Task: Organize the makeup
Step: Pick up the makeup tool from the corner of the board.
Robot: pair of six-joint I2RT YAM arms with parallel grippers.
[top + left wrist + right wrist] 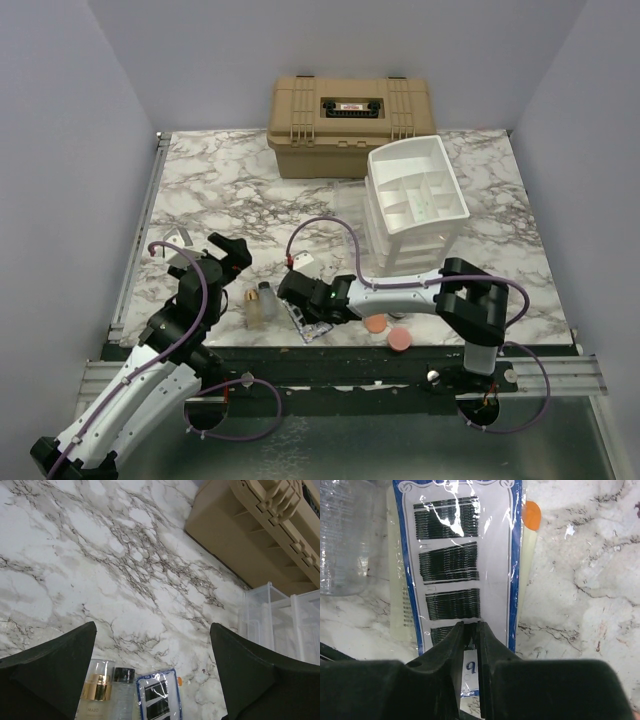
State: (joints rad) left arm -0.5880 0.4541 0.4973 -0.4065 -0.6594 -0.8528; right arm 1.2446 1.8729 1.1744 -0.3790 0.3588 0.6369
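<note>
Marble bench (230,190); tan case (350,125) at far edge, white tray stack (415,200) right of centre. Right hand (471,630) pinching near end of hairpin card (465,555), low by the near edge. Two small clear bottles (262,303) stand just left of the card. Orange disc (376,325) and pink disc (400,339) lie to its right. Left hand (152,630) spread wide, holding nothing.

Hairpin card (465,555) lower end hidden behind right hand (471,626); clear bottle (342,535) cut off left.
</note>
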